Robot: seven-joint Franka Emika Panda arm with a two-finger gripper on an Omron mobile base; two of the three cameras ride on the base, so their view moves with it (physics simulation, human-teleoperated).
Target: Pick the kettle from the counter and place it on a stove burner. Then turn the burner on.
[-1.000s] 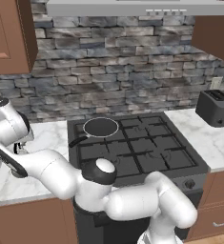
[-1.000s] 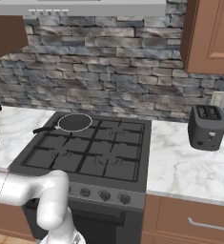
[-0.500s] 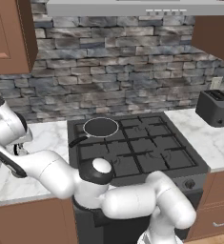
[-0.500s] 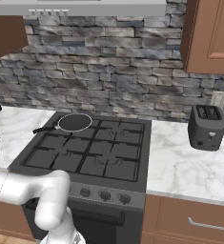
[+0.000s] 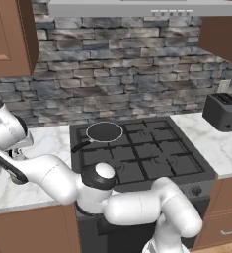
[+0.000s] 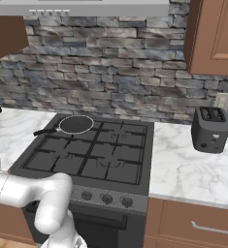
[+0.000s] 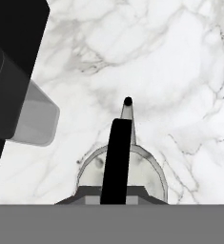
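Marble worktop (image 5: pixel 48 141) flanks the dark cooktop (image 5: pixel 137 153), frying pan (image 5: pixel 103 132) on its far-left burner, black toaster (image 5: pixel 224 111) far right. Off at the left, the kettle (image 7: pixel 120 167) sits on the marble, end effector (image 7: pixel 115 199) clenched on its black handle (image 7: pixel 117 157).

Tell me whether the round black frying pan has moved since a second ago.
No. The round black frying pan sits at the same rear-left corner of the dark grey cooktop.
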